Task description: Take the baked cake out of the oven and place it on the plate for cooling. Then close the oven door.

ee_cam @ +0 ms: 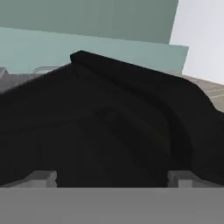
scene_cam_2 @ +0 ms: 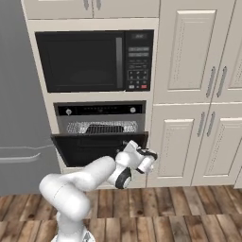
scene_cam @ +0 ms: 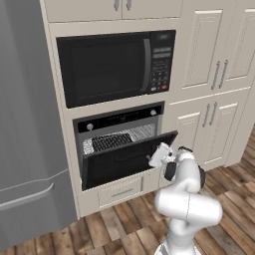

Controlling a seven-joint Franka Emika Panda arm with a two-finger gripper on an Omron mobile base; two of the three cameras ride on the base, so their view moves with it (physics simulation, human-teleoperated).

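Note:
The oven (scene_cam: 119,118) (scene_cam_2: 99,109) sits in the cabinet wall under a microwave, with wire racks (scene_cam: 117,141) showing inside. The oven door (scene_cam: 124,159) (scene_cam_2: 90,147) hangs partly lowered, about halfway. My gripper (scene_cam: 156,157) (scene_cam_2: 128,148) is at the door's right end, close against its outer face. In the hand view the door's black surface (ee_cam: 113,118) is right in front of my gripper (ee_cam: 111,178), whose fingertips (ee_cam: 43,177) stand wide apart and open with nothing between them. The cake and the plate are out of view.
A black microwave (scene_cam: 117,67) (scene_cam_2: 94,60) is above the oven. A grey fridge (scene_cam: 25,139) stands to the left. Cream cabinet doors (scene_cam: 214,99) (scene_cam_2: 198,94) fill the right. A drawer (scene_cam: 119,191) lies below the oven, over a wooden floor (scene_cam_2: 165,212).

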